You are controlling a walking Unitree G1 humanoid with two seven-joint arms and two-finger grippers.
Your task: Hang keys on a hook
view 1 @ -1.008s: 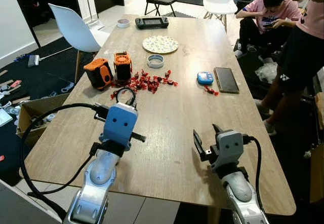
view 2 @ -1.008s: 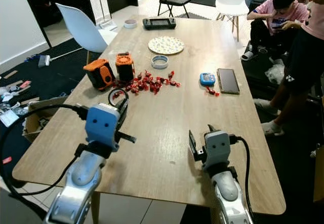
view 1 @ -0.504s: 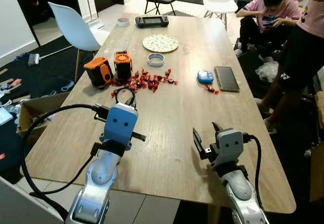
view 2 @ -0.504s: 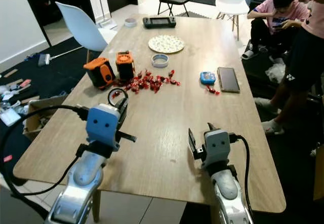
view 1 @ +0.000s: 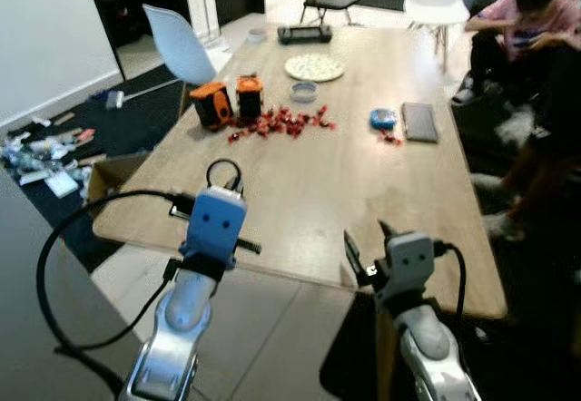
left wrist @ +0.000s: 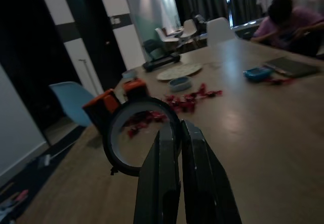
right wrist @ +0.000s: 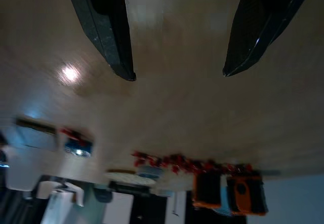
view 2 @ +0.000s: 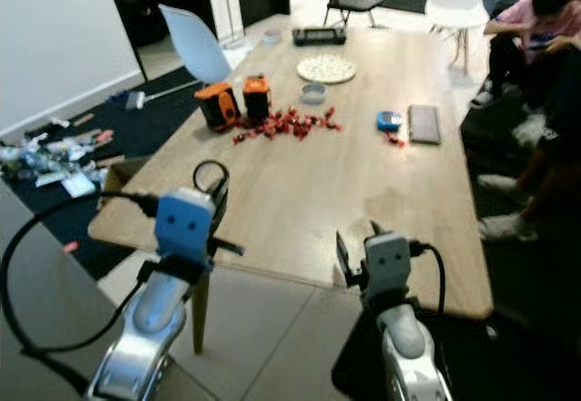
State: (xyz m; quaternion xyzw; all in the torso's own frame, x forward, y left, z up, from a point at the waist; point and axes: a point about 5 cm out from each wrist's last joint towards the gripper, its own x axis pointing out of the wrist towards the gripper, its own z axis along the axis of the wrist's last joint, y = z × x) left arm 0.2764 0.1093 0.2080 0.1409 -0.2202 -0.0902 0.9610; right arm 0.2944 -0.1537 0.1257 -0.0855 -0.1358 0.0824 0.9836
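My left gripper [view 1: 229, 186] is shut on a black ring [view 1: 223, 171], held up near the wooden table's [view 1: 300, 192] front edge. Along the left wrist view the two fingers [left wrist: 167, 153] press together with the ring [left wrist: 109, 145] pinched between them and standing off to one side. Any keys on the ring cannot be made out. My right gripper [view 1: 368, 241] hangs just inside the table's front edge, open, with nothing between its fingers [right wrist: 117, 36]. The right wrist view looks along the tabletop [right wrist: 177, 107].
On the table lie two orange devices [view 1: 211, 106], red candies [view 1: 281, 124], a tape roll [view 1: 303, 91], a plate [view 1: 314, 67], a blue item [view 1: 383, 118] and a phone [view 1: 419, 120]. A white chair [view 1: 182, 45] and cardboard box [view 1: 109, 174] stand left. People [view 1: 536, 11] sit right.
The whole view has pulled back from the table, so more floor and wall show. Both arms keep their pose; the left still holds the ring, the right stays open.
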